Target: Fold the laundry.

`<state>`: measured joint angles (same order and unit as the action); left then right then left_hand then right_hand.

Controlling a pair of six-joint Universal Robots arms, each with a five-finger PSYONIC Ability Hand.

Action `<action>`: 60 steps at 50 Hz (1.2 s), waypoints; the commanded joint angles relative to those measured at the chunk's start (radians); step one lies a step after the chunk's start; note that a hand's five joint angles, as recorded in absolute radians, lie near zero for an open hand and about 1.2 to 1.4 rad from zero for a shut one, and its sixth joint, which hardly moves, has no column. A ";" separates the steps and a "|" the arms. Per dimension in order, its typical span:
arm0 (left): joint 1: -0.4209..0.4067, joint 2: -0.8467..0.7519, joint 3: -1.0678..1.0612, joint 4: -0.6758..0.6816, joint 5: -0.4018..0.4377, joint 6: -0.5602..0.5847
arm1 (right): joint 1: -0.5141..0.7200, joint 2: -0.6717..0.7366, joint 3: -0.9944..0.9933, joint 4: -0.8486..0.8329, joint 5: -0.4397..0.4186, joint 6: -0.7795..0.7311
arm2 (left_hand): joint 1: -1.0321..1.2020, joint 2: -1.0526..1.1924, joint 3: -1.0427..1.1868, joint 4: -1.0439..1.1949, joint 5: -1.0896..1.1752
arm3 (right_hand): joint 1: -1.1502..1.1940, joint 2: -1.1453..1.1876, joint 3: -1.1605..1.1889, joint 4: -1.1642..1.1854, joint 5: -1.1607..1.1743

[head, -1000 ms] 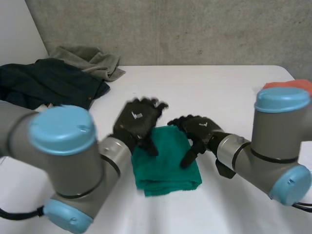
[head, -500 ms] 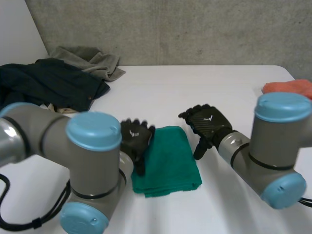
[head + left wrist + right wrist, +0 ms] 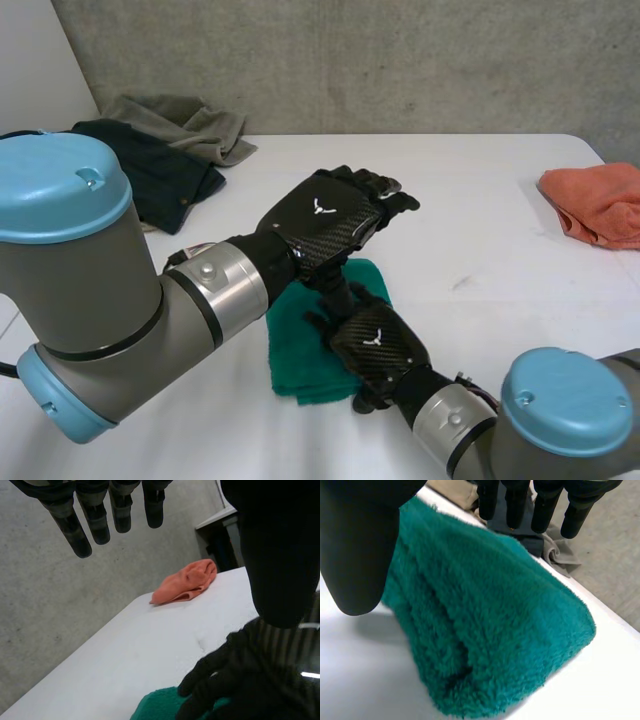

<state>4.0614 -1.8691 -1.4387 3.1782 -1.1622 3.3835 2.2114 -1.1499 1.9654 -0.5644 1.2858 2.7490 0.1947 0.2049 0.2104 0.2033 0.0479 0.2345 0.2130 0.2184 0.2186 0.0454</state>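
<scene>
A folded green towel (image 3: 300, 345) lies on the white table (image 3: 480, 220) near the front middle. My left hand (image 3: 325, 215) hovers above the towel's far edge, open, its fingers (image 3: 75, 525) straight and holding nothing. My right hand (image 3: 372, 345) is low over the towel's near right part, open too, with its fingers (image 3: 542, 505) straight above the layered pile (image 3: 485, 620). In the left wrist view the right hand (image 3: 225, 680) sits beneath my left palm, its fingertips at the edge of the towel (image 3: 155, 707). I cannot tell whether it presses the cloth.
An orange cloth (image 3: 598, 200) (image 3: 185, 582) lies bunched at the table's right edge. A dark green garment (image 3: 165, 175) and a grey-olive one (image 3: 185, 120) are heaped at the far left. Bare table stretches between the towel and the orange cloth.
My left hand rose from the towel's left edge and now hangs above its far side. My right hand swung from the towel's right side to its near part.
</scene>
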 commanded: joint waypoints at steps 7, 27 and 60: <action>-0.001 -0.005 -0.003 0.000 -0.004 0.004 | -0.001 0.114 -0.066 -0.083 0.020 -0.109 | -0.005 -0.015 -0.020 -0.013 -0.032 | 0.220 0.242 0.236 0.236 0.235; -0.002 0.004 -0.008 -0.001 -0.005 -0.003 | 0.001 0.186 -0.194 -0.101 0.026 -0.089 | 0.001 -0.009 -0.015 -0.007 -0.026 | 0.314 0.336 0.330 0.330 0.329; 0.011 0.056 0.000 0.002 -0.001 -0.009 | -0.361 0.111 -0.397 -0.029 -0.043 -0.078 | -0.002 -0.012 -0.017 -0.010 -0.029 | 1.162 1.183 1.178 1.178 1.176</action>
<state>4.0713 -1.8127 -1.4435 3.1790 -1.1646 3.3761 1.9615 -1.0272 1.6568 -0.5850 1.2925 2.6571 0.1947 0.2049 0.2105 0.2033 0.0479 1.0317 1.1540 1.1704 1.1919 0.9451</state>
